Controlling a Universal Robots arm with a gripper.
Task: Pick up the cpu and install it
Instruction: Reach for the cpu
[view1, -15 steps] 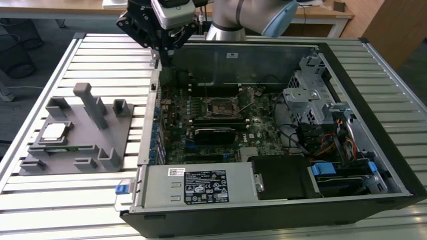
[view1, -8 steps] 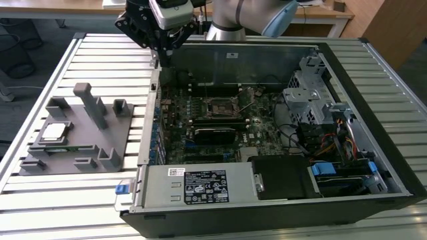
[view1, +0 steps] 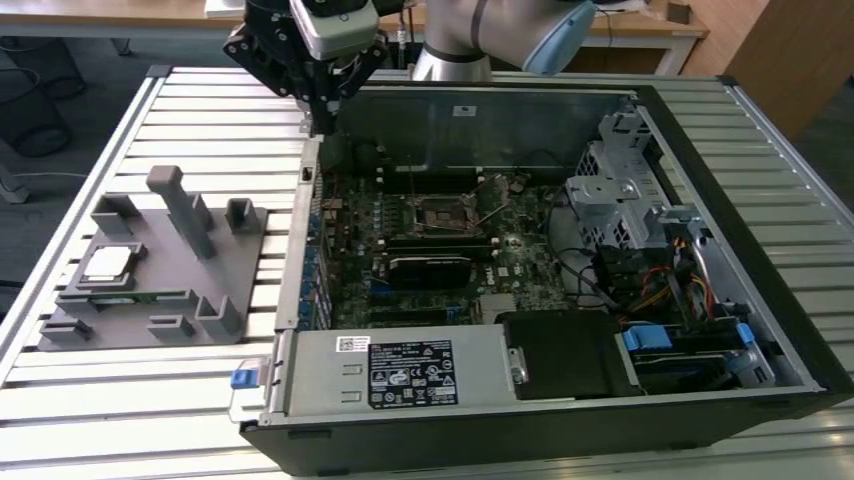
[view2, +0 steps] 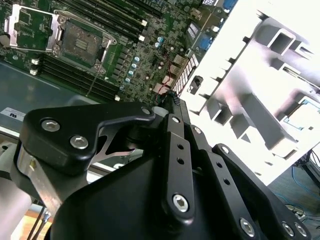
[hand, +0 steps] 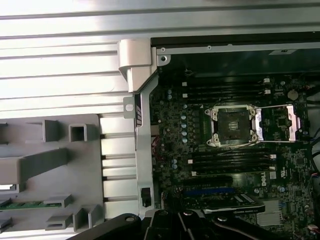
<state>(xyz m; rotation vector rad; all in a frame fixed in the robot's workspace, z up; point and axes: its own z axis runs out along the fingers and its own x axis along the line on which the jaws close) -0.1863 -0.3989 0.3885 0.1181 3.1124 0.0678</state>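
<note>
- On the exterior view's left sits the grey tray (view1: 174, 282). The cpu (view1: 110, 262) lies flat in one of its recesses, and a green memory stick (view1: 134, 297) lies just beside it.
- The gripper (view1: 320, 125) hangs over the case's far corner, well apart from the cpu, its jaws drawn together on nothing.
- The open computer case (view1: 534, 430) holds the motherboard (view1: 527, 260), whose socket (view1: 438, 213) has its frame swung back.
- Everything rests on a slatted metal table (view1: 107, 400), with a wooden desk (view1: 641, 25) behind.
</note>
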